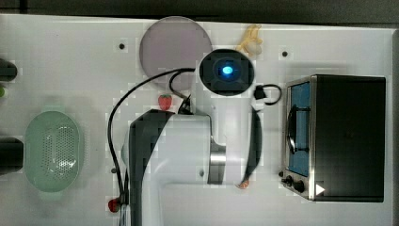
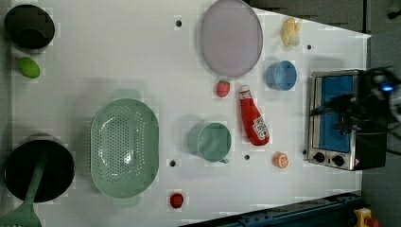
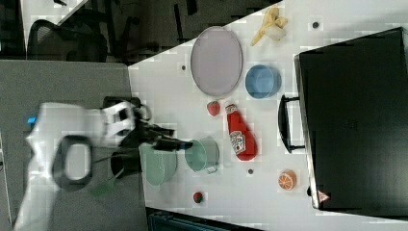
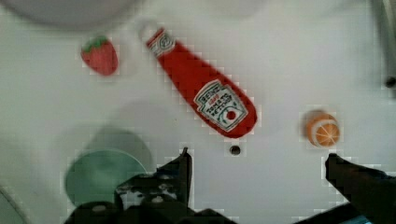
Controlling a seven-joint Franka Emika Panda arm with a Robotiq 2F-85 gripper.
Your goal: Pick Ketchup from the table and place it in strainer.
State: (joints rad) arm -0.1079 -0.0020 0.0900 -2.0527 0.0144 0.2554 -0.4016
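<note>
The Ketchup [image 2: 254, 117] is a red squeeze bottle with a white cap and label, lying flat on the white table between the green cup [image 2: 213, 142] and the toaster oven [image 2: 333, 118]. In the wrist view the Ketchup [image 4: 203, 91] lies diagonally, just ahead of my gripper [image 4: 257, 163]. The gripper hangs above the table, open, with nothing between its dark fingers [image 4: 184, 168]. The mint-green strainer [image 2: 124, 147] stands empty towards the left view's left. In the right view my gripper [image 3: 171, 136] partly covers the strainer [image 3: 159, 164]. My arm hides the bottle in the top view.
Near the bottle are a strawberry [image 2: 222, 88], a blue bowl [image 2: 281, 75], an orange half [image 2: 280, 160] and a grey plate [image 2: 231, 37]. A second strawberry [image 2: 176, 199] lies near the table edge. Two black pots [image 2: 29, 26] and a lime [image 2: 29, 67] sit beyond the strainer.
</note>
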